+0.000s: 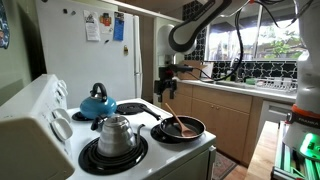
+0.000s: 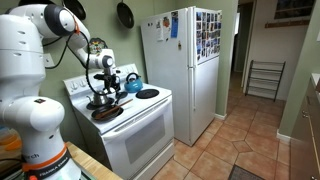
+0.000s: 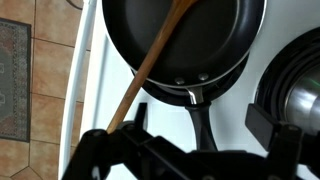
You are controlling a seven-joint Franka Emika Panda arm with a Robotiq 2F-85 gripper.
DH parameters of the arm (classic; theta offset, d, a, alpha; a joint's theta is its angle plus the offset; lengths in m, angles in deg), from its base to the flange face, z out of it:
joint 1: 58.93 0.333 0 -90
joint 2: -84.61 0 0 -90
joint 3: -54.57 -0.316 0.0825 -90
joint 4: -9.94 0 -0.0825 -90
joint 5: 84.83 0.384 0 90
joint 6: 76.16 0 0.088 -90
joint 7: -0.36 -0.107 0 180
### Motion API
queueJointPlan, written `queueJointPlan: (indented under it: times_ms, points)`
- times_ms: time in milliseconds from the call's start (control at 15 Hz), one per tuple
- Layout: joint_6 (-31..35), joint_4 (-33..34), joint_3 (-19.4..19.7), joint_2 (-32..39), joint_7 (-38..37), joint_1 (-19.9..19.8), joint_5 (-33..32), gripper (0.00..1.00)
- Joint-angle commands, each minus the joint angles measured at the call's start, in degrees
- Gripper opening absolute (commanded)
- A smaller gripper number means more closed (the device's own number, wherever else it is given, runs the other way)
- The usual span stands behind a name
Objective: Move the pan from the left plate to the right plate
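The black pan [image 1: 181,127] sits on a front burner of the white stove, and its coil is hidden under it. The pan also shows in an exterior view [image 2: 108,113] and the wrist view [image 3: 185,35]. A wooden spatula [image 3: 150,72] leans out of the pan. The pan's black handle [image 3: 203,112] points toward my gripper. My gripper [image 3: 205,128] is open, with one finger on each side of the handle and not touching it. It hangs just above the pan in both exterior views [image 1: 167,86] [image 2: 101,80]. A free spiral burner [image 1: 131,108] lies at the front.
A steel kettle [image 1: 116,133] stands on the burner beside the pan, close to my gripper in the wrist view [image 3: 300,95]. A blue teapot [image 1: 97,102] sits on a back burner. A white fridge [image 2: 185,70] stands beside the stove. Wooden cabinets [image 1: 225,115] run along the wall.
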Motion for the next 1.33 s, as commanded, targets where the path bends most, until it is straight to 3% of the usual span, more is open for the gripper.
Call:
queueJointPlan:
  times_ms: [0,133,200,733,1267]
  points:
    - [7.73,0.31,2.11,3.09,-1.64,1.85,-4.78,1.0]
    - [13.75,1.58,1.86,5.17,2.93,1.25,-4.08,1.0]
    - [10.66,0.25,2.06,3.16,0.92,1.62,-2.91,1.0]
    - [13.06,3.02,2.21,6.28,2.92,1.74,-2.53,1.0]
    - [11.9,6.35,2.39,10.12,-0.12,2.29,0.5,1.0]
